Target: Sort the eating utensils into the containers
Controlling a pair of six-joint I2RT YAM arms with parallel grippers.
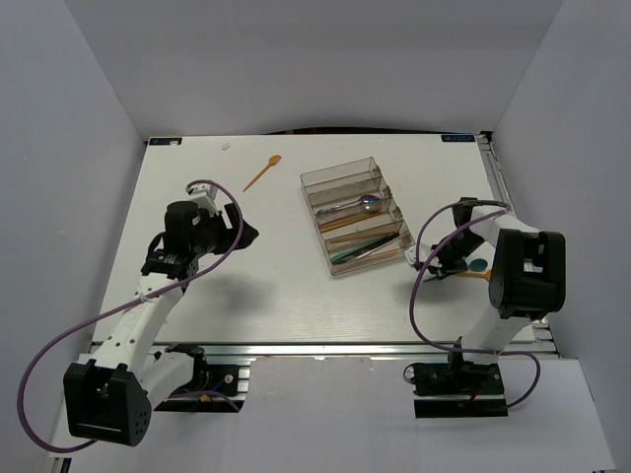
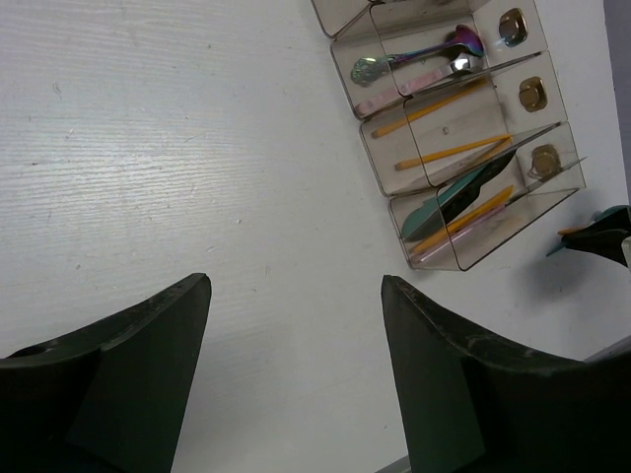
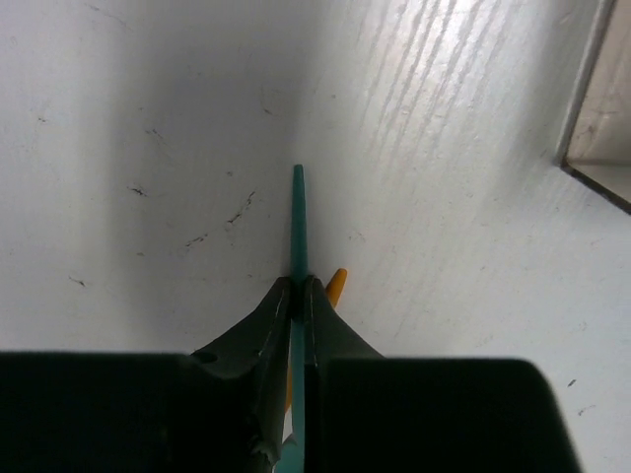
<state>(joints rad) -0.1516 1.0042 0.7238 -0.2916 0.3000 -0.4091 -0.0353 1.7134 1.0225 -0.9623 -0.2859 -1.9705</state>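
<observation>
My right gripper is shut on the thin handle of a teal utensil, low over the white table right of the tray; it also shows in the top view. An orange utensil lies just beside the fingers, mostly hidden. The clear brownish tray holds an iridescent spoon, orange utensils and a teal and a black one. Another orange utensil lies alone on the far table. My left gripper is open and empty over bare table, left of the tray.
Grey walls close in the table on the left, right and back. The table's right edge and a metal rail run close to my right arm. Purple cables loop beside both arms.
</observation>
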